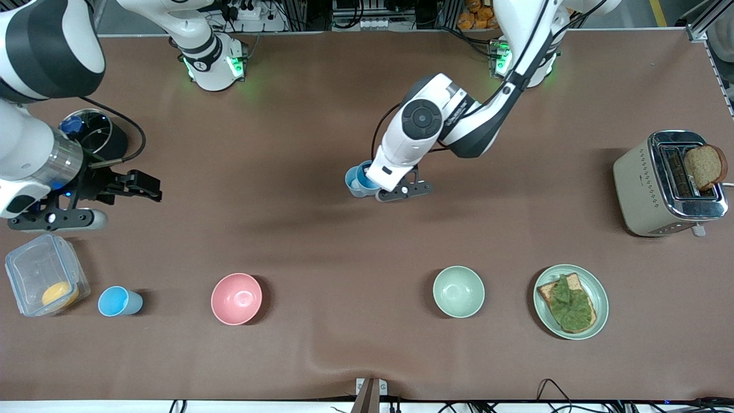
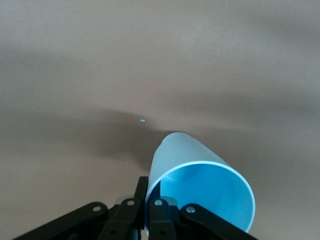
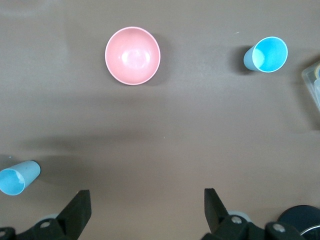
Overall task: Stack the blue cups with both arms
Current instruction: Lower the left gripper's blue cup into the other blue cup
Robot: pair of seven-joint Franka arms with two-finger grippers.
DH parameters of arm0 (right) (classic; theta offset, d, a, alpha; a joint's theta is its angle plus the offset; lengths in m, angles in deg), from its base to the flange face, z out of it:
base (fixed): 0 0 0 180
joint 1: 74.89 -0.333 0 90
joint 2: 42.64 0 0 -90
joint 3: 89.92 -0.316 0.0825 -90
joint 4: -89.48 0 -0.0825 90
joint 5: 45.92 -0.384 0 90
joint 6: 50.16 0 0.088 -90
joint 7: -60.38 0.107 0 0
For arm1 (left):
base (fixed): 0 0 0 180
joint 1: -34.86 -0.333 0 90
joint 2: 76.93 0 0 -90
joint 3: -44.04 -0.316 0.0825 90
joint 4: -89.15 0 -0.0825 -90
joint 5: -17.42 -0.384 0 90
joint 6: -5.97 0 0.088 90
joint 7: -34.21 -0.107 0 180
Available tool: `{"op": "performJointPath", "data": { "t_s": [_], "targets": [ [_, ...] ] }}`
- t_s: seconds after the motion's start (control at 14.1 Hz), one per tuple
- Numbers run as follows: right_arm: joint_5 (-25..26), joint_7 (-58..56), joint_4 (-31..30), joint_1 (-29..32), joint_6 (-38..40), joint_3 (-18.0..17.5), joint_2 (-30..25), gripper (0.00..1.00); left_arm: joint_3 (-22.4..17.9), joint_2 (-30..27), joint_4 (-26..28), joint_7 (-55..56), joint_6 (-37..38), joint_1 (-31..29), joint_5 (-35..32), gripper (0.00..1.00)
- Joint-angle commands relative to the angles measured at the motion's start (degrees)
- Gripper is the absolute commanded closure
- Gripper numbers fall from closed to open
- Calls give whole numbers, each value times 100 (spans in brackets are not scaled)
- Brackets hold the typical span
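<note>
Pinching the rim of one blue cup (image 2: 200, 185), the left gripper (image 1: 383, 189) holds it tilted above the middle of the table (image 1: 321, 126). Spread wide, the right gripper (image 3: 145, 212) hangs empty over its own end, moving slowly. A second blue cup (image 1: 118, 302) stands upright between the lidded container (image 1: 43, 275) and the pink bowl (image 1: 236, 298). Nothing is stacked yet; only the pickup looks done. All three cups are plain, light-blue, tapered and handleless.
</note>
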Motion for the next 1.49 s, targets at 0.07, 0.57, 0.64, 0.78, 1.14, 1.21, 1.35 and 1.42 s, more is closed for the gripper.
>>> {"op": "performJointPath", "data": {
  "t_s": [0.07, 0.57, 0.64, 0.78, 1.14, 1.21, 1.35, 1.42],
  "targets": [
    [63, -88, -987, 66, -407, -51, -665, 0, -38, 159, -324, 207, 22, 79, -135, 100],
    [-113, -633, -1899, 399, -1076, 37, -1234, 0, -46, 335, -324, 471, 22, 326, -179, 100],
    [-113, -607, -1972, 549, -867, 54, -1341, 0, -55, 352, -324, 471, 22, 326, -188, 100],
    [-95, -546, -1789, 585, -505, 28, -1543, 0, -46, 396, -324, 471, 22, 352, -188, 100],
    [97, -598, -1456, 770, -189, -24, -1483, 0, -46, 405, -324, 462, 31, 466, -767, 0],
    [107, -616, -1463, 770, -171, -24, -1483, 0, -46, 396, -333, 462, 31, 466, -768, 0],
    [115, -616, -1446, 709, -153, -33, -1483, 0, -64, 327, -333, 453, 31, 431, -768, 0],
    [124, -598, -1463, 639, -144, -33, -1483, 0, -99, 265, -359, 436, 31, 396, -777, 0]
  ]
}}
